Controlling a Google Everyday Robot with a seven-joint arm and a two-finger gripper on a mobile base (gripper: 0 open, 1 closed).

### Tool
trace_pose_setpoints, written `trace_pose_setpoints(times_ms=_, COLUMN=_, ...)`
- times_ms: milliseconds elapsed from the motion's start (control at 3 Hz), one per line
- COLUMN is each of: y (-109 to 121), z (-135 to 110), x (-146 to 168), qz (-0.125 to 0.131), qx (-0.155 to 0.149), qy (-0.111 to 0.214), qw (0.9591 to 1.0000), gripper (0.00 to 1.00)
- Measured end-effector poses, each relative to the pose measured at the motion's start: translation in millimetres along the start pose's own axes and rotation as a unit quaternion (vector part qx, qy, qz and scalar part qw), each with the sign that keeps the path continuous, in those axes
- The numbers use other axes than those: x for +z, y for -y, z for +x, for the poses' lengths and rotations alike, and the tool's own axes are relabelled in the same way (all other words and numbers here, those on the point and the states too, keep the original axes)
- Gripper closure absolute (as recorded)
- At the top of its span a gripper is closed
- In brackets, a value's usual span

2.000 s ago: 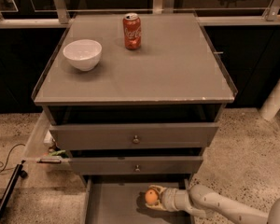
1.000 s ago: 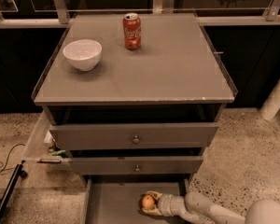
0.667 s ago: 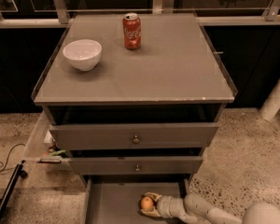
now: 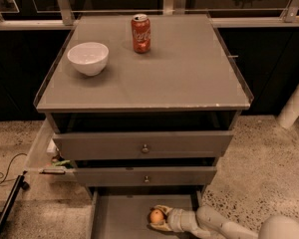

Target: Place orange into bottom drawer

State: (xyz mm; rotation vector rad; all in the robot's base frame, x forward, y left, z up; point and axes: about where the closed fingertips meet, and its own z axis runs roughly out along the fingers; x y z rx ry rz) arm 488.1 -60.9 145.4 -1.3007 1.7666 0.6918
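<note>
The orange (image 4: 156, 216) is a small round fruit low in the pulled-out bottom drawer (image 4: 120, 214), a flat grey tray under the two knobbed drawers. My gripper (image 4: 158, 217) reaches in from the right, its pale fingers (image 4: 161, 209) curving around the orange above and below. The arm runs off toward the bottom right corner. I cannot tell whether the orange rests on the drawer floor.
On the cabinet top (image 4: 189, 68) stand a red soda can (image 4: 141, 33) and a white bowl (image 4: 88, 58). A side shelf (image 4: 45, 153) with small items juts out at the left. A black cable (image 4: 5, 173) lies on the speckled floor.
The gripper with the orange has moved down and a little left, deeper into the bottom drawer. Since 0.7 s ago it has barely shifted.
</note>
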Motion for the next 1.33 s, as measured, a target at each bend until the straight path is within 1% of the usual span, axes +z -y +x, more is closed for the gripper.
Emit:
trace_pose_setpoints(times_ms=667, y=-0.1, z=0.0, x=0.1, qz=0.0, qx=0.0, qy=0.0, qw=1.0, gripper=0.11)
trace_pose_setpoints(times_ms=1000, y=-0.1, z=0.0, x=0.1, qz=0.0, qx=0.0, qy=0.0, qw=1.0, gripper=0.0)
trace_pose_setpoints(times_ms=1333, y=-0.1, z=0.0, x=0.1, qz=0.0, qx=0.0, qy=0.0, qw=1.0, gripper=0.0)
